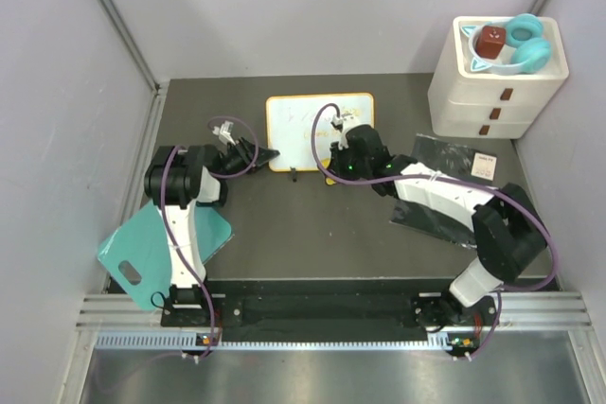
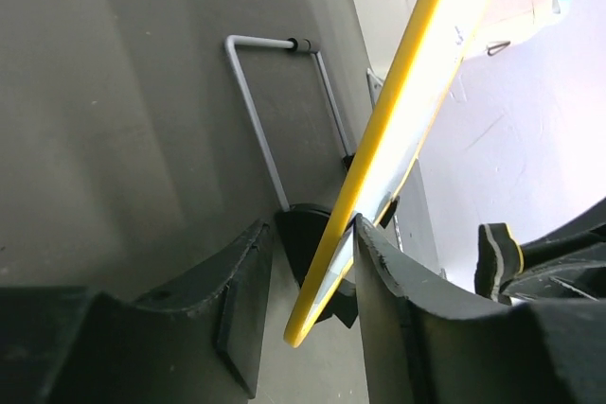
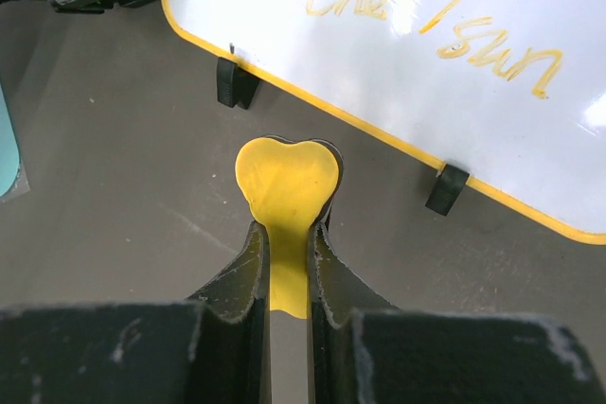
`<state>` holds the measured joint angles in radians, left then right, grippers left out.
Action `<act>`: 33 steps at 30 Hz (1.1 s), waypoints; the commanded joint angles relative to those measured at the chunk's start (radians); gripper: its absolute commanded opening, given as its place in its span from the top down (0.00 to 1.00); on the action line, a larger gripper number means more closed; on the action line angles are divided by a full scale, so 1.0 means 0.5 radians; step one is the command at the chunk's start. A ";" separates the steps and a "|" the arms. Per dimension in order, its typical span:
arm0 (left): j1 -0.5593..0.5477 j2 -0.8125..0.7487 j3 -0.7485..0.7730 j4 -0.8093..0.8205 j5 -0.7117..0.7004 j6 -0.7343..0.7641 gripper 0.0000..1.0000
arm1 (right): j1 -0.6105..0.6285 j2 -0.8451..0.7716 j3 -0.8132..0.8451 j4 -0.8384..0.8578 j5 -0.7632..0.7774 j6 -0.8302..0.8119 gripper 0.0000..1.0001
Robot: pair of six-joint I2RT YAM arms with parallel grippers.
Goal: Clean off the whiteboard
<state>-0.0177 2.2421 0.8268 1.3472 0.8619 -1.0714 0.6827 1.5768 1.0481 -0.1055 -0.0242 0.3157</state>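
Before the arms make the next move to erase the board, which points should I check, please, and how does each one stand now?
1. Eraser held: ok. The right gripper is shut on the yellow eraser.
2. Board steadied: not ok. The edge of the whiteboard lies between the fingers of the left gripper, but a gap shows beside one finger.
3. Eraser on the board: not ok. It is over the table, short of the frame.
4. Something to erase: ok. The orange writing is there.
5. Wire stand bearing the board: cannot tell.
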 commanded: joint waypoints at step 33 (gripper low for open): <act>-0.075 -0.048 -0.436 0.512 0.000 0.148 0.96 | -0.135 -0.028 -0.031 0.327 0.441 -0.018 1.00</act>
<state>-0.0578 2.2086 0.6537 1.5154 0.8204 -1.0725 0.6254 1.5345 0.9840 -0.0109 0.1837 0.3225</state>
